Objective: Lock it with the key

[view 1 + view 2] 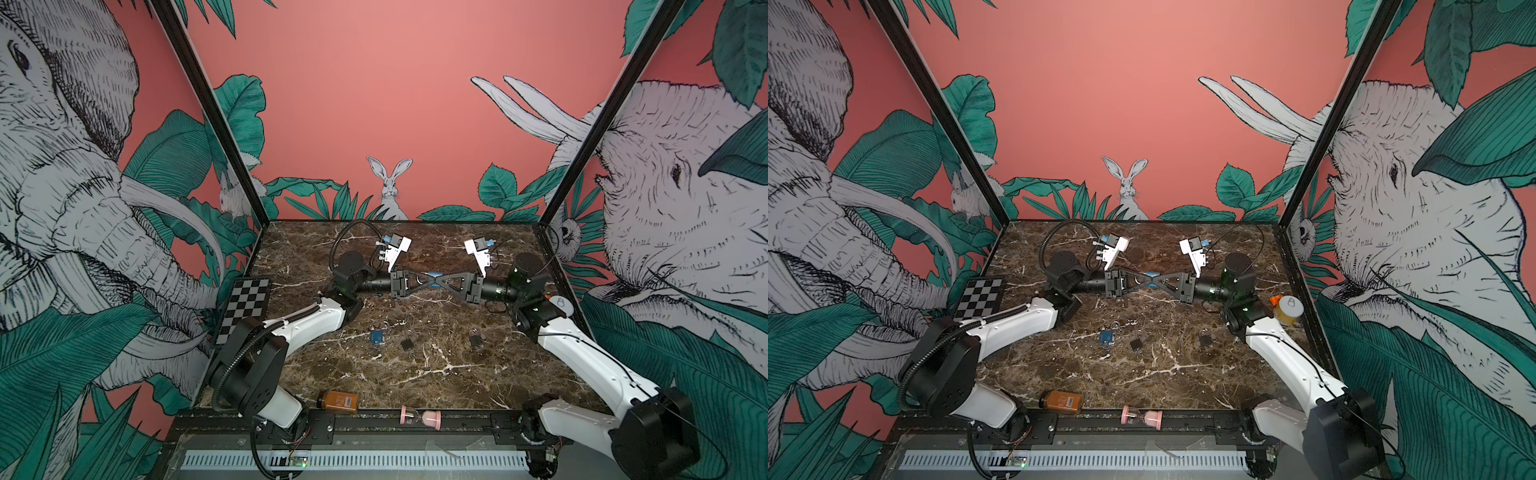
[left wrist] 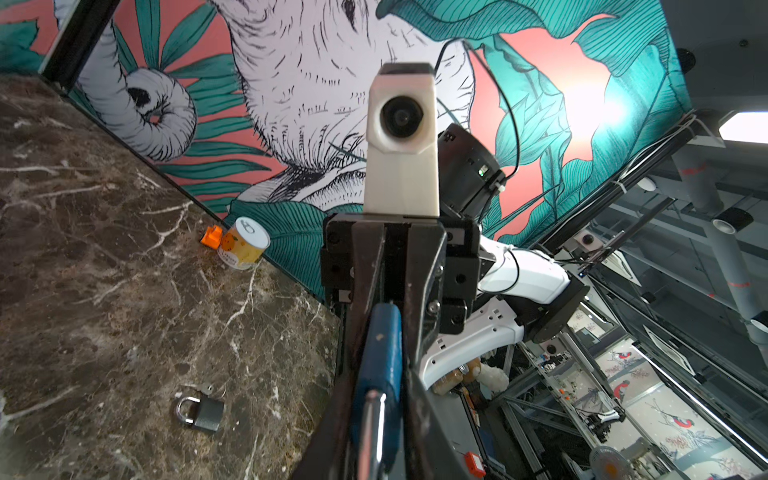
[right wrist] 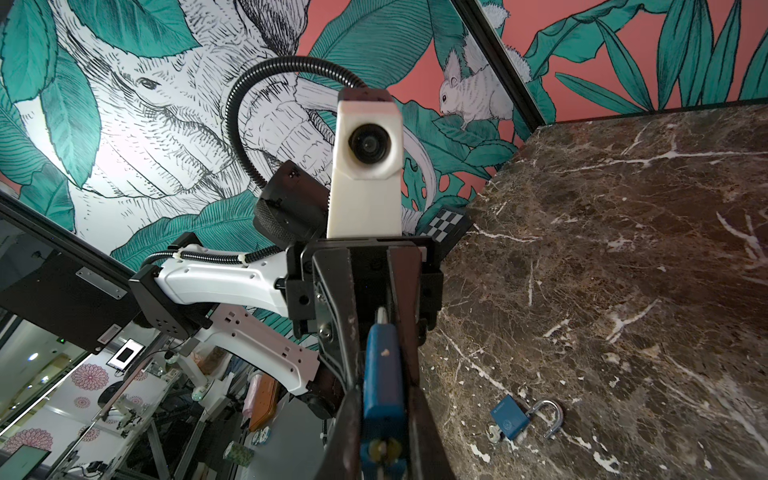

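Held lock (image 1: pixel 434 275) hangs above the table (image 1: pixel 415 382), long axis level, along the line joining the arms. Left gripper (image 1: pixel 428 279) clamps its shackle (image 2: pixel 370 419) end, right gripper (image 1: pixel 440 282) its keyhole (image 3: pixel 380 449) end; neither arm is nearer. Locks: four. One held; three lie below: blue lock (image 1: pixel 376 336), black lock (image 1: pixel 406 343), grey lock (image 1: pixel 476 337).
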{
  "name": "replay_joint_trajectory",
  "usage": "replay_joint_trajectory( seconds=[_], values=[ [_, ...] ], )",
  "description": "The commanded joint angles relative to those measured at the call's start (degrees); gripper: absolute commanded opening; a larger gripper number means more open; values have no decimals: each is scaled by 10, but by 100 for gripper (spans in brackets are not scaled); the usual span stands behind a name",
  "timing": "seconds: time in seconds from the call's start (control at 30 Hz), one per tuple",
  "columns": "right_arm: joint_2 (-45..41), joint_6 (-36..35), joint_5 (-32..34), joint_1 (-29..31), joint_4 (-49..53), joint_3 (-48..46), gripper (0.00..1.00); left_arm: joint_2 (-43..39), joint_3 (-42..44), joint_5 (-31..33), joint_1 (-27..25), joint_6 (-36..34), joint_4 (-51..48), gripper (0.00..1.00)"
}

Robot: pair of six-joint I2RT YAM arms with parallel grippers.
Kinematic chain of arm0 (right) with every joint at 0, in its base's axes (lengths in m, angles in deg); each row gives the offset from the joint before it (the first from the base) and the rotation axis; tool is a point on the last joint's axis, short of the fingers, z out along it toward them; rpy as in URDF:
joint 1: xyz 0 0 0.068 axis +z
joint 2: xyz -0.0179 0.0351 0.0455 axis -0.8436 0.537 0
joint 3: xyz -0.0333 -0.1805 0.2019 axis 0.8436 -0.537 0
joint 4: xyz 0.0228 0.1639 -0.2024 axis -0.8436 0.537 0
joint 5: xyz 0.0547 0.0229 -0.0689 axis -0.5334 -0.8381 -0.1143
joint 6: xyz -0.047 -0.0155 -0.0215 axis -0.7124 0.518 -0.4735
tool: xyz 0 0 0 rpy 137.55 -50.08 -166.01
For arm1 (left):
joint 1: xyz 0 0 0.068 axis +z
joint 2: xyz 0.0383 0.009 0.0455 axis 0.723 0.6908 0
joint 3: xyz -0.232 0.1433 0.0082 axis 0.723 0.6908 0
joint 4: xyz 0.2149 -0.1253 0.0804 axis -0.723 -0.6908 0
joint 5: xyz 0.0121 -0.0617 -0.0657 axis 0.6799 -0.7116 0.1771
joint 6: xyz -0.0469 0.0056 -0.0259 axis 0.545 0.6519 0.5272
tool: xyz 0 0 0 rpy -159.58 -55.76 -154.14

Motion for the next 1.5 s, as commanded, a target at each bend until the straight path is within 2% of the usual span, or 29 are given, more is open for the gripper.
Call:
replay_joint_trajectory(
  seconds=[0.0, 0.03, 0.17, 0.27, 0.33, 0.37, 0.43, 0.5, 0.6, 0.73, 0.93, 1.47],
  values=[
    [16, -13, 6, 11, -14, -4, 0, -2, -24, -41, -28, 11, 52, 23],
    [17, -16, 5, 11, -8, -3, 0, -1, -23, -43, -28, 11, 51, 23],
    [19, -26, 4, 11, 2, -1, 0, -2, -26, -47, -27, 2, 38, 12],
    [18, -39, 3, 11, 19, 4, 0, -9, -22, -42, -28, -19, 15, 0],
    [14, -40, 8, 11, 18, 4, 0, -19, -16, -28, -28, -46, -13, 0],
    [11, -41, 10, 9, 20, 4, 3, -24, -12, -18, -27, -65, -28, 0],
    [-1, -45, 17, 3, 24, 4, 17, -43, 6, 19, -28, -108, -50, 0],
    [-12, -57, 16, -9, 45, 11, 26, -57, 17, 42, -28, -140, -65, 0],
    [-31, -77, 7, -31, 83, 22, 31, -56, -6, 16, -22, -153, -114, 0],
    [-48, -96, -17, -52, 107, 28, 31, -35, 2, -7, -11, -85, -13, 0],
    [-63, -95, -36, -55, 107, 20, 27, -13, 7, -2, -3, -35, 59, 0],
    [-58, -65, -50, -55, 63, 3, 17, -1, 1, -8, 0, -13, 75, 0]
  ],
)
